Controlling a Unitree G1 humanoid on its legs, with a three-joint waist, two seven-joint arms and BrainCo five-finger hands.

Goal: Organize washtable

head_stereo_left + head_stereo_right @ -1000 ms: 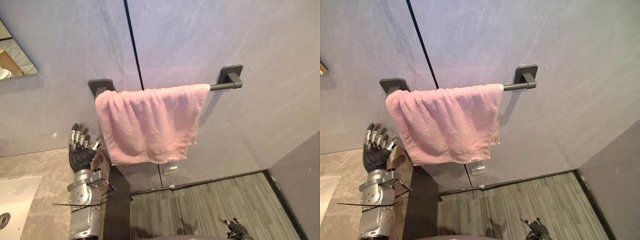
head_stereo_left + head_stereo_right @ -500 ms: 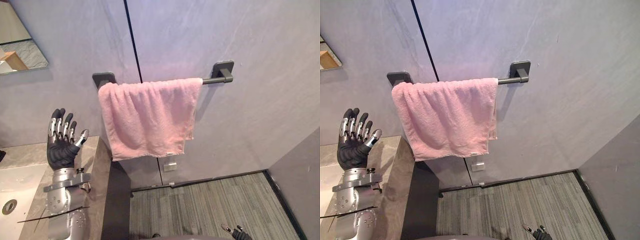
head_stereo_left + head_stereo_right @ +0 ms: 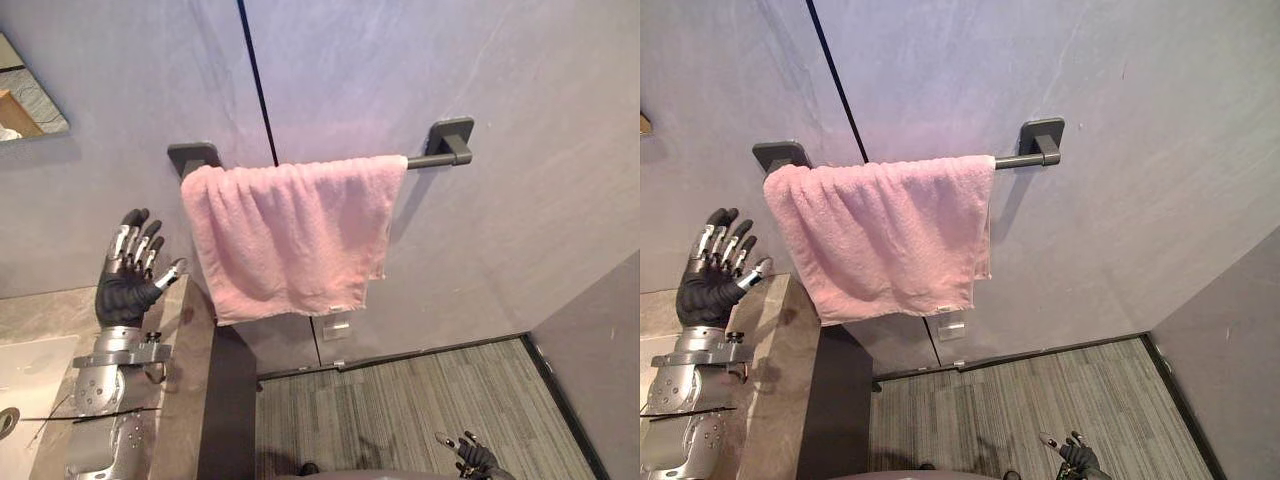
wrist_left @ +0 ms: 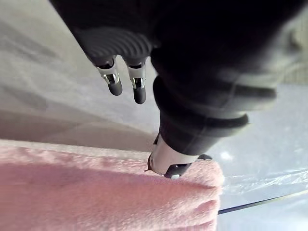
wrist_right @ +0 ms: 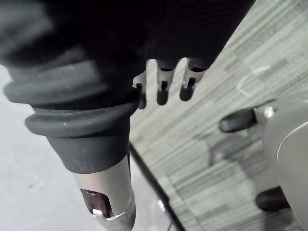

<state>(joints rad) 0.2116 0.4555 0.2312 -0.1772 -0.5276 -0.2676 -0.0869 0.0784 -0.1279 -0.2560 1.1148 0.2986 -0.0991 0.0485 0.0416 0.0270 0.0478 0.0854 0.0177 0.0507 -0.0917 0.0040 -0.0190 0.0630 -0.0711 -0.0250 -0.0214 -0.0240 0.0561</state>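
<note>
Left hand [image 3: 128, 288]: silver fingers, dark tips, black ribbed cover on back and wrist. Left arm [image 3: 105, 400] shiny silver-grey, small round screws. Right hand [image 5: 162, 90] same colours.

Soft even indoor light, faint shadow (beside towel [image 3: 290, 235])

Desk [image 3: 190, 385]: brown stone top, near left; a white sink [image 3: 25, 375] is set into its left part.
Towel bar [image 3: 440, 157]: dark, on the far wall; a pink towel [image 3: 290, 240] is draped over it.
Floor [image 3: 400, 400]: grey striped carpet, near right.
</note>
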